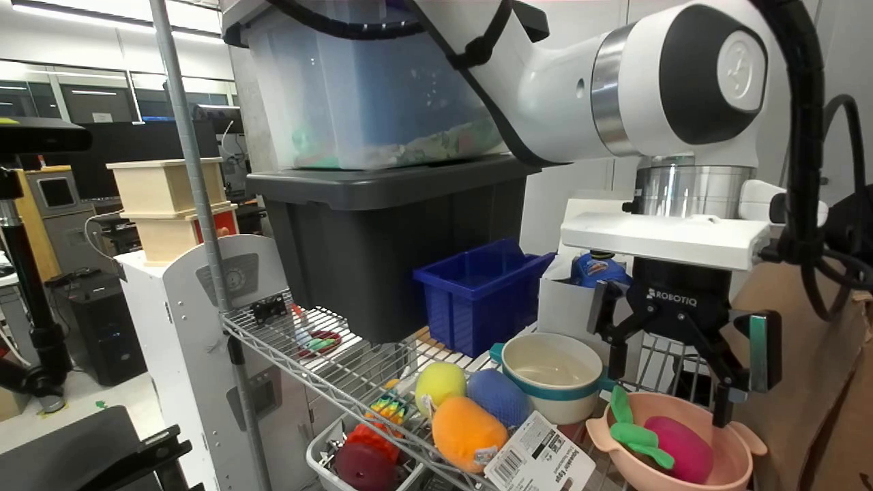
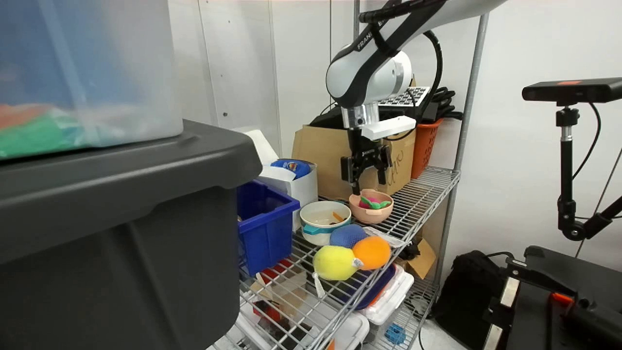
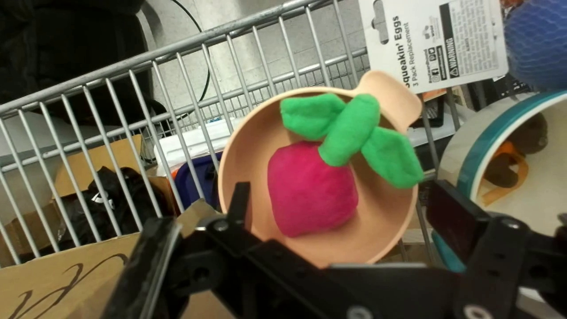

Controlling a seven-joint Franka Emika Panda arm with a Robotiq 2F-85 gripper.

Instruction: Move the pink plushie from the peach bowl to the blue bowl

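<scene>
The pink plushie (image 1: pixel 682 447), magenta with green leaves, lies in the peach bowl (image 1: pixel 735 470) on the wire shelf. In an exterior view the plushie (image 2: pixel 363 204) and bowl (image 2: pixel 370 215) also show. In the wrist view the plushie (image 3: pixel 310 190) sits in the middle of the peach bowl (image 3: pixel 376 230), leaves towards its handle. My gripper (image 1: pixel 670 389) is open and empty above the bowl, pointing down; it also shows in an exterior view (image 2: pixel 369 187). In the wrist view its fingers (image 3: pixel 342 197) stand apart on either side of the plushie. No small round bright blue bowl is in view.
A cream-white bowl with teal band (image 1: pixel 545 409) stands beside the peach bowl. Yellow (image 2: pixel 335 263), orange (image 2: pixel 371 253) and blue (image 2: pixel 348 236) egg toys lie near a printed card (image 1: pixel 542 457). A dark blue bin (image 1: pixel 477 310) and cardboard box (image 2: pixel 316 150) stand behind.
</scene>
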